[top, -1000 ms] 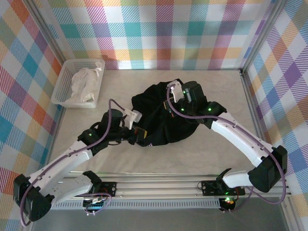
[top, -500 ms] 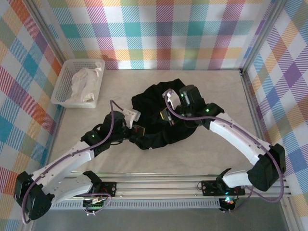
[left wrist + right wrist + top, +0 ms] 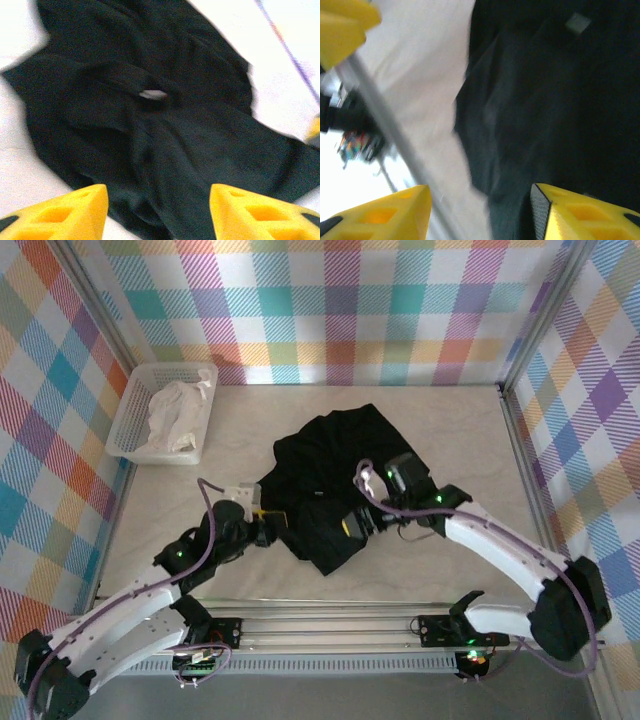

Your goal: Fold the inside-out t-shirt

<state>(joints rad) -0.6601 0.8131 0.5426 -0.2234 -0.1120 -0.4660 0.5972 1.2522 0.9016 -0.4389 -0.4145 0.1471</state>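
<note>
Your left gripper (image 3: 157, 200) and right gripper (image 3: 477, 200) both gape empty at the t-shirt's (image 3: 335, 455) lower edge. Bare tabletop (image 3: 460, 430) lies upper right. The tag (image 3: 152, 94) is unreadable.

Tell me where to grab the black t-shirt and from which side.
Grip the t-shirt at its near corner, coming in low from the arms' side. That corner lies as a thin flap on the table with a free edge, while the middle is bunched in folds. The left tool, open, faces that edge, so it probably suits best.
</note>
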